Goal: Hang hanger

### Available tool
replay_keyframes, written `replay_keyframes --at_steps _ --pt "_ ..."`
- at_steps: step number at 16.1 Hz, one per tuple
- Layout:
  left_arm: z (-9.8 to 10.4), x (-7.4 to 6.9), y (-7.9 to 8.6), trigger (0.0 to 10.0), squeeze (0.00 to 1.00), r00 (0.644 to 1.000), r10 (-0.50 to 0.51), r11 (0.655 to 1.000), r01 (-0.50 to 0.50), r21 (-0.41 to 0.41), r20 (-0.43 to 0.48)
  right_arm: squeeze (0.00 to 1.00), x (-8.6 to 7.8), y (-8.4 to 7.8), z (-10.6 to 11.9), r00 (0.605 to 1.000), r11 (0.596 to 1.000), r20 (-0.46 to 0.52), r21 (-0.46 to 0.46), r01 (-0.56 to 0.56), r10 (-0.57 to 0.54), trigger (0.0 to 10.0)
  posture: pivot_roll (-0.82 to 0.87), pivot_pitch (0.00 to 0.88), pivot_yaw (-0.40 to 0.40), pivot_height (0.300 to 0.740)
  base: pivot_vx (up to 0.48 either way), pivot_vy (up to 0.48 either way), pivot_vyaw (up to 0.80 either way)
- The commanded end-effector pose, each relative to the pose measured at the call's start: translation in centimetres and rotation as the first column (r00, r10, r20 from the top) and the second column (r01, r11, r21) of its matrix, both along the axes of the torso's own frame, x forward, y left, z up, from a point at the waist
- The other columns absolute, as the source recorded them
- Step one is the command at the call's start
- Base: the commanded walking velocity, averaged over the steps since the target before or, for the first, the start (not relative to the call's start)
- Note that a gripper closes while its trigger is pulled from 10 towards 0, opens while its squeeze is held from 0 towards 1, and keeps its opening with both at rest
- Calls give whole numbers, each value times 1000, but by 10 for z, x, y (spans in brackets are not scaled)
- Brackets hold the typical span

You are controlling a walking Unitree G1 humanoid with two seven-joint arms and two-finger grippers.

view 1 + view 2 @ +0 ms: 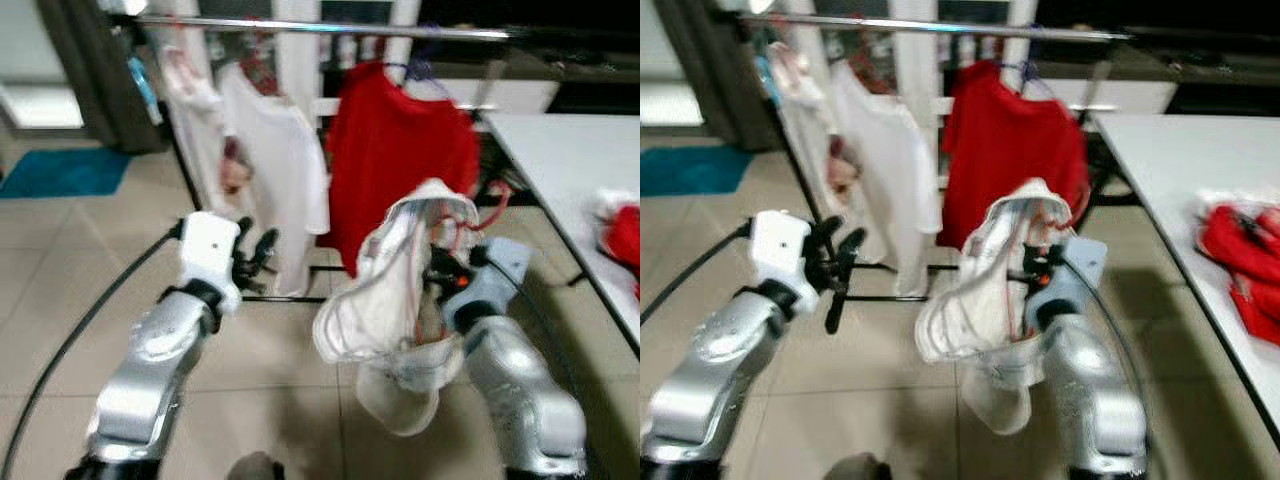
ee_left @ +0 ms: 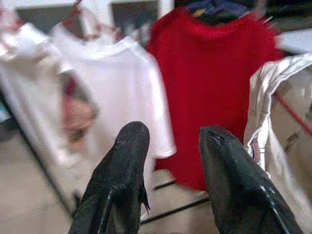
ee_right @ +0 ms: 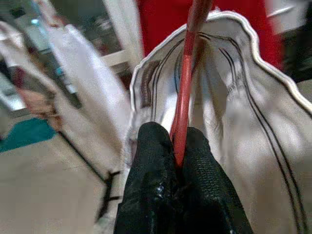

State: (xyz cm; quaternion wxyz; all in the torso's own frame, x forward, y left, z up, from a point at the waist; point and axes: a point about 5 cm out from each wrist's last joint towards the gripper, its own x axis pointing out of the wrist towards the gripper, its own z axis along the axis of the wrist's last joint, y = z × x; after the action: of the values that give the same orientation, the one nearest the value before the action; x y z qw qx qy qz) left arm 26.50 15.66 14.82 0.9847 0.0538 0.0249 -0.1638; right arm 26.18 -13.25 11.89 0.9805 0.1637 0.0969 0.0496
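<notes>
My right gripper (image 3: pixel 176 146) is shut on a red hanger (image 3: pixel 187 83) that carries a white garment (image 1: pixel 385 290). The garment hangs to the left of my right forearm, below and in front of the metal clothes rail (image 1: pixel 330 28). On that rail hang a red shirt (image 1: pixel 400 160) and a white shirt (image 1: pixel 275 170). My left gripper (image 1: pixel 255 252) is raised at the left, open, with nothing between its fingers (image 2: pixel 122 170), level with the white shirt's hem.
A white table (image 1: pixel 570 170) stands at the right with red clothes (image 1: pixel 1240 250) on it. The rack's black base bars (image 1: pixel 290 297) cross the tiled floor. A teal mat (image 1: pixel 65 172) lies far left. A black cable (image 1: pixel 80 330) curves along my left arm.
</notes>
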Motion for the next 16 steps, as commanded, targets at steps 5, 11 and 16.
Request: replay_keyframes --at_steps 5,11,16 --pt "2 -2 -7 10000 0 999 -34 999 34 -11 4 0 -3 -8 12 997 1000 70 -7 20 -19 10000 58 76 -7 740 364 0 0" --pt "0 -3 -6 10000 0 999 -48 999 48 4 -4 0 -1 -9 13 997 1000 77 3 25 -25 10000 66 72 -4 740 363 0 0" --pt "-1 -5 -7 10000 0 998 -59 998 60 12 -6 0 0 -9 13 997 1000 77 -1 23 -23 10000 66 60 -5 740 363 0 0"
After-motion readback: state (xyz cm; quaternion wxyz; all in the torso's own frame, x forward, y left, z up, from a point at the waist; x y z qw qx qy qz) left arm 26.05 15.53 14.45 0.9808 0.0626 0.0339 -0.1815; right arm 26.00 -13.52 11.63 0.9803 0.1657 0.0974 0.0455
